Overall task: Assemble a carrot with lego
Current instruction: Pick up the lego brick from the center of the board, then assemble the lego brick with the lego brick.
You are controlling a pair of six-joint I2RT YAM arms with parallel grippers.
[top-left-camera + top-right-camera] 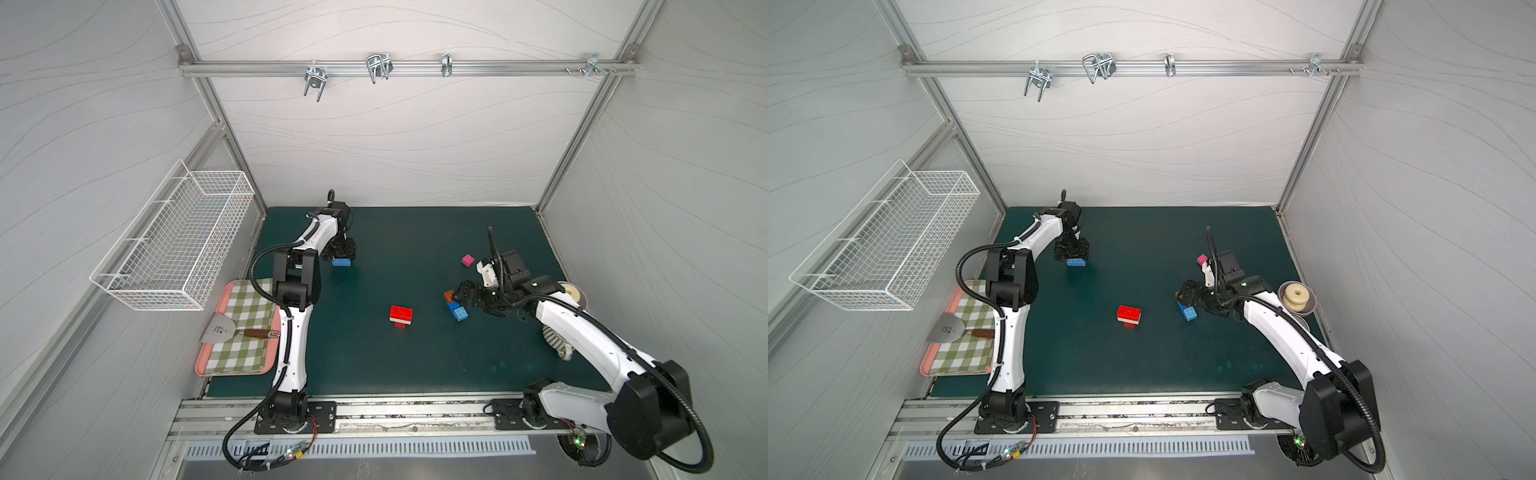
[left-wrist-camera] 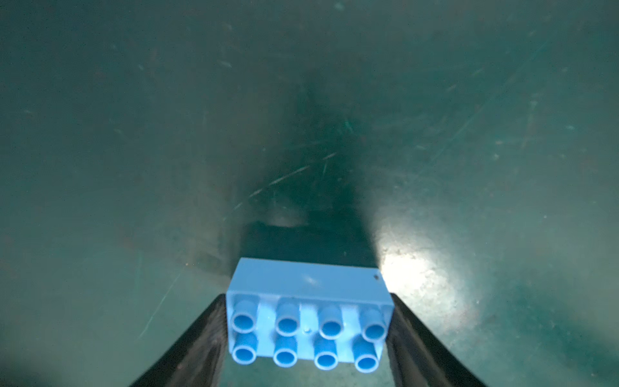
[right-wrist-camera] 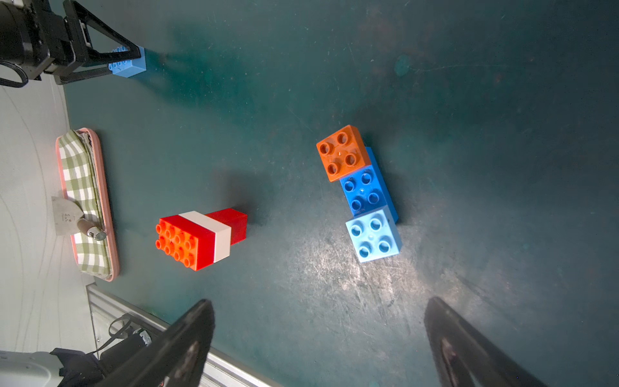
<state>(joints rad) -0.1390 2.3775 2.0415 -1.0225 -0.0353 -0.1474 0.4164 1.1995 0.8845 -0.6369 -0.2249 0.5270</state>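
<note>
A partly built carrot [image 1: 401,314] [image 3: 201,234] stands mid-mat: a wide red brick over white over a small red one. My left gripper [image 2: 307,296] [image 1: 343,254], near the back left, is shut on a light-blue eight-stud brick [image 2: 308,321] [image 1: 341,262] held by its two ends, low over the mat. My right gripper [image 3: 318,308] [image 1: 460,296] hangs open above a joined group: an orange brick [image 3: 340,152], a blue brick [image 3: 365,191] and a light-blue brick [image 3: 373,234]. A pink brick [image 1: 468,260] lies alone behind the right arm.
A pink tray [image 1: 199,365] with a checked cloth and a metal spatula [image 1: 220,330] sits at the mat's left edge. A white wire basket [image 1: 174,245] hangs on the left wall. A bowl with a ring-shaped thing [image 1: 1296,296] stands at the right edge.
</note>
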